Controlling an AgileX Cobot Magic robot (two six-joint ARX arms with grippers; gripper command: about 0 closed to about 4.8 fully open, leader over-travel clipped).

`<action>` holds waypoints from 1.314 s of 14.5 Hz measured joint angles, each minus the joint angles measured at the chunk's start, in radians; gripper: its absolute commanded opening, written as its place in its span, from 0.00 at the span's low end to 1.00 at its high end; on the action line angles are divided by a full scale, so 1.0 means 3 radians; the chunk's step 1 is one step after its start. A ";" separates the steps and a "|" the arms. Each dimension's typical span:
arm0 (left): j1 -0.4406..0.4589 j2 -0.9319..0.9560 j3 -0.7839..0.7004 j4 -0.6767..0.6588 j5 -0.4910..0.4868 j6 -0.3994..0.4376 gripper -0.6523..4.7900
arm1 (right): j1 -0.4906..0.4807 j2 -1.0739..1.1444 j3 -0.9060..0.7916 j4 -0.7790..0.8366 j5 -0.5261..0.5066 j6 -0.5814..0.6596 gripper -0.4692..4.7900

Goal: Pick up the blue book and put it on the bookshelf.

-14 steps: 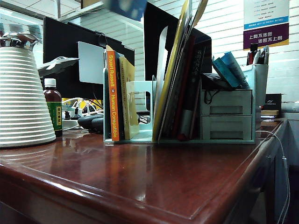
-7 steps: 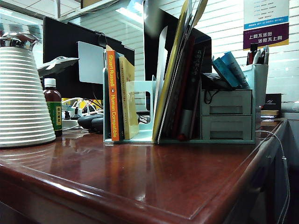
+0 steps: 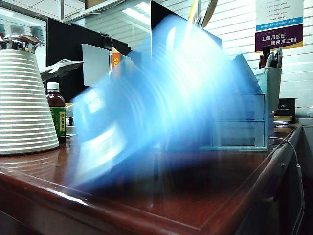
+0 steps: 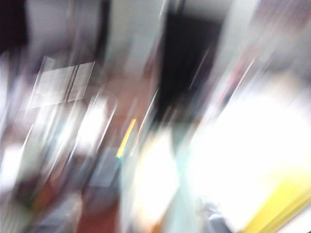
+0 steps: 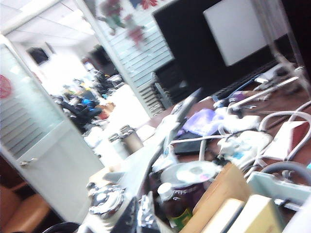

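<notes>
Exterior: the blue book [image 3: 161, 103] smears across the bookshelf [image 3: 254, 117], above the tabletop [image 3: 161, 191]; we judge it stiff, heavy, best pinched near the spine. Left wrist: blur, left fingers' state untellable. Right wrist: right fingertips at the bottom edge, closed together.

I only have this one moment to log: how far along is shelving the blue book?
Not shelved yet. The blue book is a moving blur in front of the bookshelf, above the desk, so it looks mid-transfer. The left gripper doesn't show clearly; whether it holds the book is unclear. Left: slotting it between the dividers and letting go.
</notes>
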 measured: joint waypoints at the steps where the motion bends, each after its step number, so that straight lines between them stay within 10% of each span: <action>1: 0.0106 0.0202 -0.0169 -0.0308 0.0132 -0.0112 0.37 | 0.0004 -0.0023 0.0000 -0.0011 0.0014 -0.0024 0.08; 2: 0.0128 0.0277 -0.0225 -0.0533 0.0249 -0.0231 0.11 | 0.0005 -0.0064 0.0000 -0.0131 0.0046 -0.0123 0.08; 9: 0.0212 0.0292 -0.0201 -0.0535 0.0774 -0.0004 0.11 | -0.0001 -0.0622 0.0000 -0.1279 0.0594 -0.1373 0.08; 13: 0.0211 0.0352 -0.0203 -0.1308 0.2230 0.0011 0.11 | 0.0000 -0.1053 0.0013 -0.3216 0.0544 -0.0997 0.08; 19: 0.0217 0.0547 -0.0395 -0.2227 0.2271 -0.0013 0.52 | 0.0000 -0.1039 -0.0637 -0.4494 0.0500 -0.0910 0.08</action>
